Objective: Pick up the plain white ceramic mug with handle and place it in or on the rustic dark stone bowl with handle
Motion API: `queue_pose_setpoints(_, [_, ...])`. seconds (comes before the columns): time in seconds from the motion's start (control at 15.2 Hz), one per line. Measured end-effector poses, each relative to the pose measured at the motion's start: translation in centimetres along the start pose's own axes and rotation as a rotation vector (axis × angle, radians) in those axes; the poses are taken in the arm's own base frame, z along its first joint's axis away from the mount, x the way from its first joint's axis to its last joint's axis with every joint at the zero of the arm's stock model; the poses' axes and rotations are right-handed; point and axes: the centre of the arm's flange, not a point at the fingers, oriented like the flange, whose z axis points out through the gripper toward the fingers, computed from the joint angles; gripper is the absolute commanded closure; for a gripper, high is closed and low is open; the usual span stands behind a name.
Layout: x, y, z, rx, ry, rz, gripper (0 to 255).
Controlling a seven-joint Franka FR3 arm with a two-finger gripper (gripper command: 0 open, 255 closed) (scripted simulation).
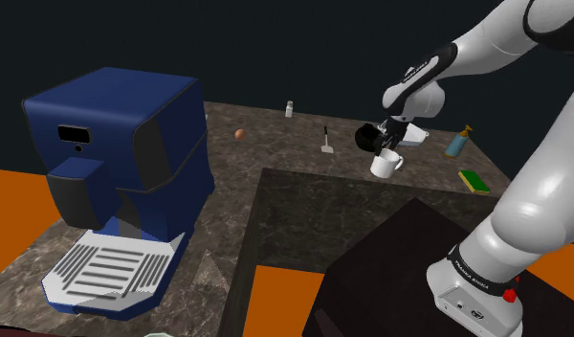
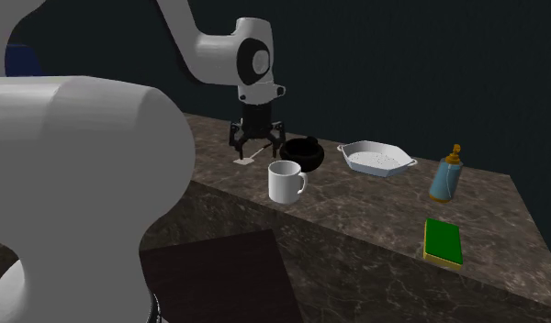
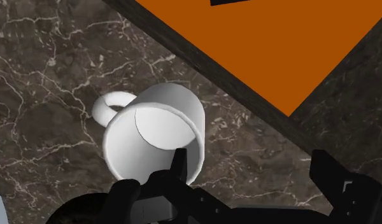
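White mug (image 2: 285,182) stands upright nr the counter's (image 2: 375,216) front edge, dark bowl (image 2: 303,151) just behind. Rigid, glossy, prob slippery and chippable, so I'd pinch the rim wall opp. the handle. Gripper (image 2: 257,139) hovers over it, jaws released, nothing held.

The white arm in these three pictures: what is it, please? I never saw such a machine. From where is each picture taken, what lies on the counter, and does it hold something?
It is a robot arm with a black two-finger tool at its end. The shoulder view looks down from beside its stand; the second exterior view looks from another side; the wrist view looks along the tool. On the marbled counter are a white mug, a dark bowl, a white dish, a blue bottle, a green sponge and a blue coffee machine. The tool is open near the mug and holds nothing.
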Motion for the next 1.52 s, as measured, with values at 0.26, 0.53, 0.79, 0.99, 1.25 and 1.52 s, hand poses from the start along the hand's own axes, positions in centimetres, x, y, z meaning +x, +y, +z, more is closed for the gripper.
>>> queue_pose_setpoints(0.26, [1.8, 2.7, 3.7, -0.008, 0.001, 0.004, 0])
queue_pose_setpoints(0.53, [1.9, 3.3, 6.2, -0.009, 0.002, 0.005, 0])
queue_pose_setpoints(0.79, [1.9, 3.4, 8.2, -0.01, 0.002, 0.005, 0])
queue_pose_setpoints(0.99, [1.9, 3.4, 8.6, -0.01, 0.002, 0.005, 0])
queue_pose_setpoints(1.25, [1.9, 3.4, 8.6, -0.01, 0.002, 0.005, 255])
queue_pose_setpoints(1.52, [2.0, 3.4, 8.6, -0.009, 0.002, 0.005, 255])
